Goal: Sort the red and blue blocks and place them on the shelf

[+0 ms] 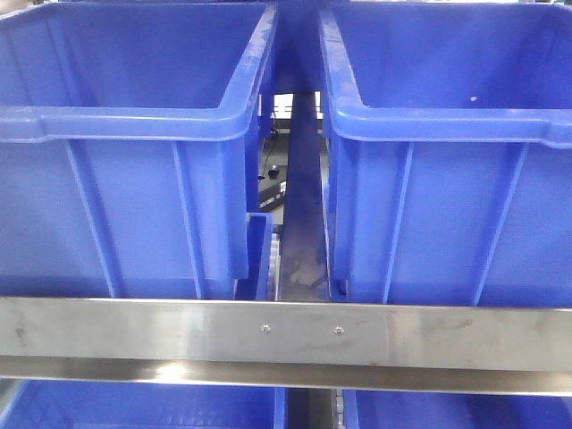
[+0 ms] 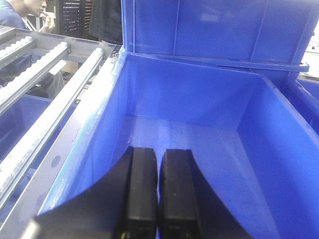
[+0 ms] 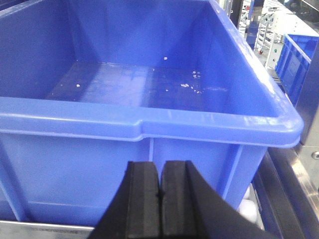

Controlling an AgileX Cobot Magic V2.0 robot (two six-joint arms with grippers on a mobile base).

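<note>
No red or blue block shows in any view. My left gripper is shut and empty, its black fingers pressed together over the floor of a blue bin. My right gripper is shut and empty, just in front of the near wall of another blue bin, below its rim. That bin holds only a few white specks on its floor. In the front view two blue bins stand side by side, a left bin and a right bin, on a shelf behind a steel rail.
A narrow gap runs between the two bins. More blue bins show below the rail. Roller tracks run left of the left wrist's bin. A person sits at the far left. White rollers lie under the right bin.
</note>
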